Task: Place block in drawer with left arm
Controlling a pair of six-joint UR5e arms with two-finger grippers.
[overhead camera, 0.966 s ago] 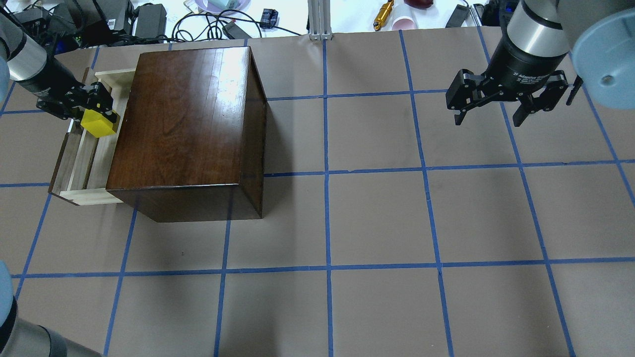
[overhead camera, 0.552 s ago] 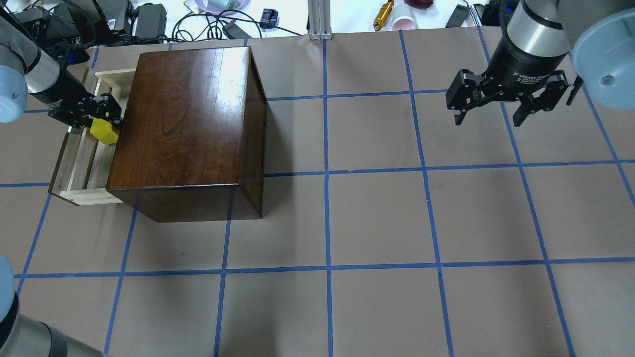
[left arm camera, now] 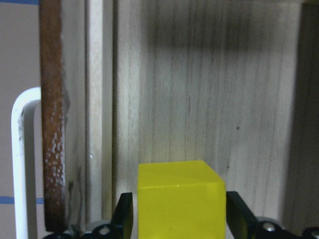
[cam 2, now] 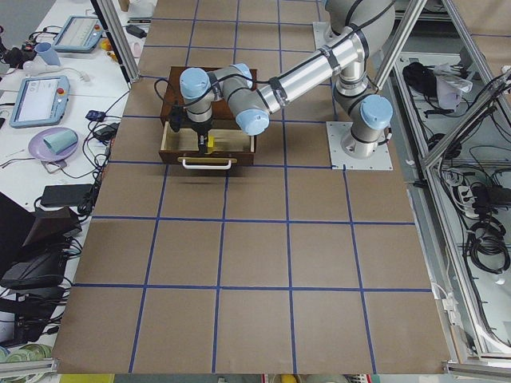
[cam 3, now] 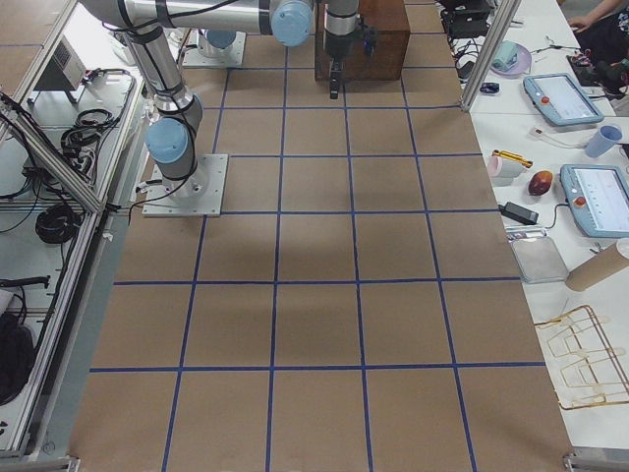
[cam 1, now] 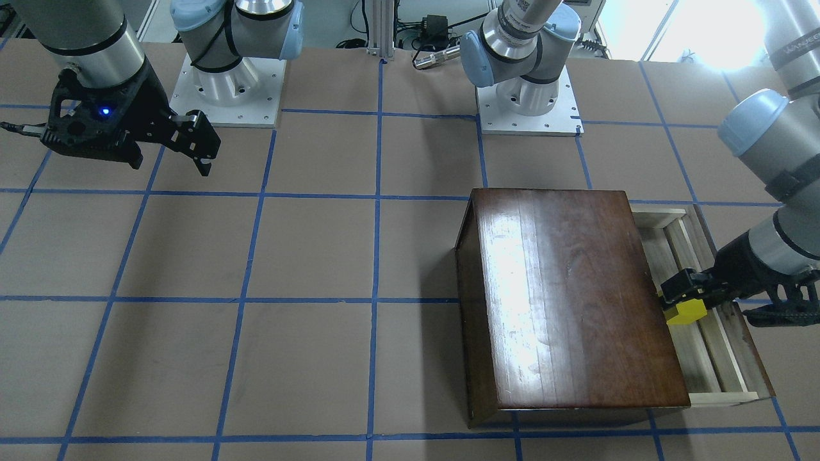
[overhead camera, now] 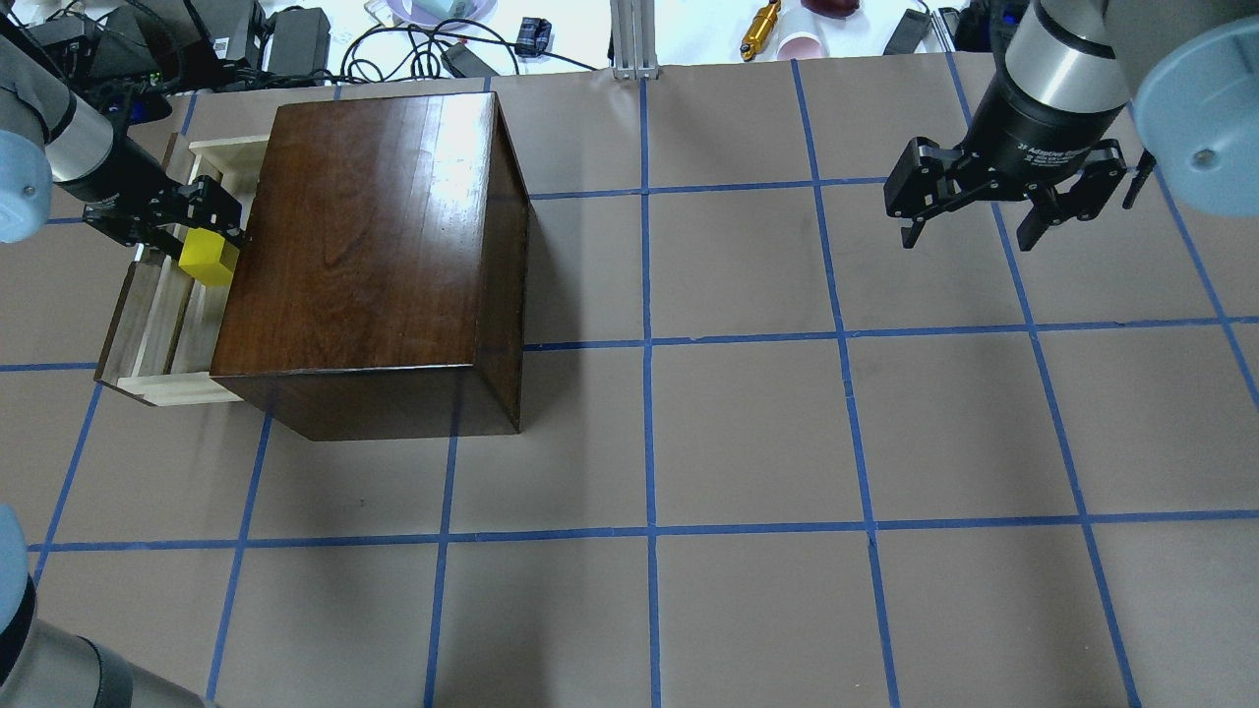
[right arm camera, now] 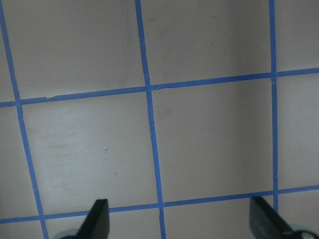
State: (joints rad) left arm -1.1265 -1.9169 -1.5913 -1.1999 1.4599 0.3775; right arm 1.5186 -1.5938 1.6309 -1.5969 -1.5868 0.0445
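Left claw (left arm camera: pixel 178 225) is opening to let go of the yellow block (left arm camera: pixel 179 196), which sits between its fingers. Directly beneath the claw lies the pale wood floor of the open drawer (left arm camera: pixel 199 89); cannot tell whether the block touches it. The drawer's white handle (left arm camera: pixel 20 164) is on one side of the claw and the dark box (overhead camera: pixel 374 246) close on the other. Right claw (overhead camera: pixel 969 236) is spread above the table (overhead camera: pixel 748 433), well apart.

block (left arm camera: pixel 179 199): bottom cut by frame edge | drawer (overhead camera: pixel 149 324): partly hidden under box (overhead camera: pixel 374 246)
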